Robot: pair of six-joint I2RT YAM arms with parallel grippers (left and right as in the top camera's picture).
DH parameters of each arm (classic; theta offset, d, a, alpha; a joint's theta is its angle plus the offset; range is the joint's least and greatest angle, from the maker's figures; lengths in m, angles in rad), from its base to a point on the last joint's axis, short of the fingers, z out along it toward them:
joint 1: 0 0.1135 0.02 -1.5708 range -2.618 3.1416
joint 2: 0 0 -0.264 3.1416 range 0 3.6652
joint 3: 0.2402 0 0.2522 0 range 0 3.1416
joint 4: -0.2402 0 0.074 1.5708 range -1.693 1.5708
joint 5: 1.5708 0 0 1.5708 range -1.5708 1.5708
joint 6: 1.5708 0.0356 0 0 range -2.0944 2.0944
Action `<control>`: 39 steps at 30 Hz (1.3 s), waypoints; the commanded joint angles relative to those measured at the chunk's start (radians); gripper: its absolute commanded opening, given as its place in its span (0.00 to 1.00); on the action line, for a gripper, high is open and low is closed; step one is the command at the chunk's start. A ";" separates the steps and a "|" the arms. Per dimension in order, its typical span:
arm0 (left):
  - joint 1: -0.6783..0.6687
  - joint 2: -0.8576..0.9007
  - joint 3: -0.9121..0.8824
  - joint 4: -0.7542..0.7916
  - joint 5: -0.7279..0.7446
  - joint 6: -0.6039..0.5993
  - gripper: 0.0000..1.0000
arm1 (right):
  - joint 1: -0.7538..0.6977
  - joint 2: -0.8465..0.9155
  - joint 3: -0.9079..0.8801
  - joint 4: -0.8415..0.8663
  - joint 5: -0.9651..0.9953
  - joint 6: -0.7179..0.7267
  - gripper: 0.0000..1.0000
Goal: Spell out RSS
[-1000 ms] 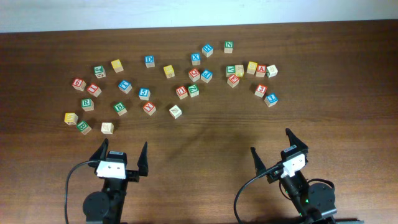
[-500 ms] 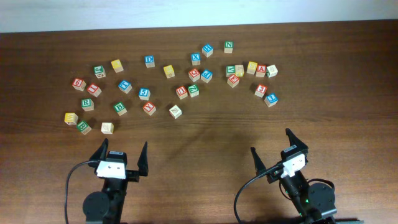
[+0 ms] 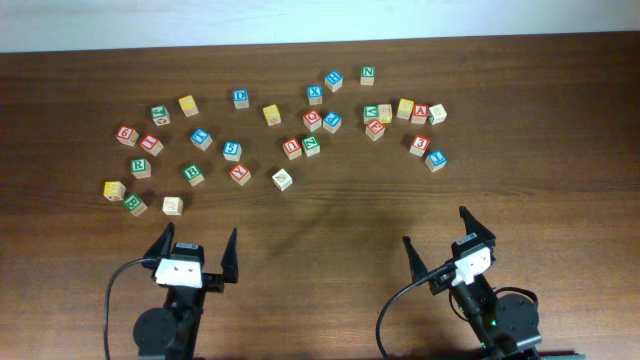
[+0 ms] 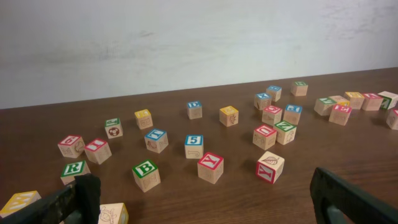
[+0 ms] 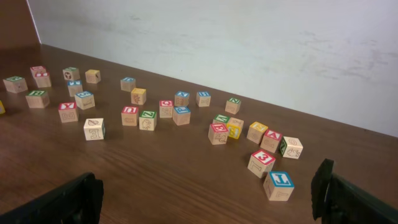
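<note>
The cube with a green R (image 3: 140, 167) sits at the left of the scatter, next to the green B cube (image 3: 193, 174); it also shows in the left wrist view (image 4: 74, 169). Yellow-faced cubes lie at the back left (image 3: 188, 105), back middle (image 3: 272, 114) and far left (image 3: 114, 189); their letters are too small to read. My left gripper (image 3: 197, 255) is open and empty near the front edge, well short of the cubes, as the left wrist view (image 4: 205, 199) shows. My right gripper (image 3: 440, 245) is open and empty at the front right, as the right wrist view (image 5: 208, 196) shows.
Many other red-, blue- and green-lettered cubes are scattered in a band across the far half of the table, among them a blue cube (image 3: 436, 160) and a red 3 cube (image 3: 420, 145) on the right. A white wall runs behind the table's far edge.
</note>
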 commanded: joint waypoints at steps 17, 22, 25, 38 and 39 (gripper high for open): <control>0.005 -0.005 -0.003 -0.006 -0.004 0.012 0.99 | -0.008 -0.010 -0.005 -0.008 0.016 0.008 0.98; 0.005 -0.005 -0.002 0.006 -0.018 0.011 0.99 | -0.008 -0.010 -0.005 -0.008 0.016 0.008 0.98; 0.005 -0.005 -0.002 -0.001 0.040 -0.012 0.99 | -0.008 -0.010 -0.005 -0.008 0.016 0.008 0.98; 0.005 0.512 0.496 -0.429 -0.045 -0.117 0.99 | -0.008 -0.010 -0.005 -0.008 0.016 0.008 0.98; 0.005 0.588 0.549 -0.454 -0.045 -0.117 0.99 | -0.008 -0.010 -0.005 -0.008 0.016 0.008 0.98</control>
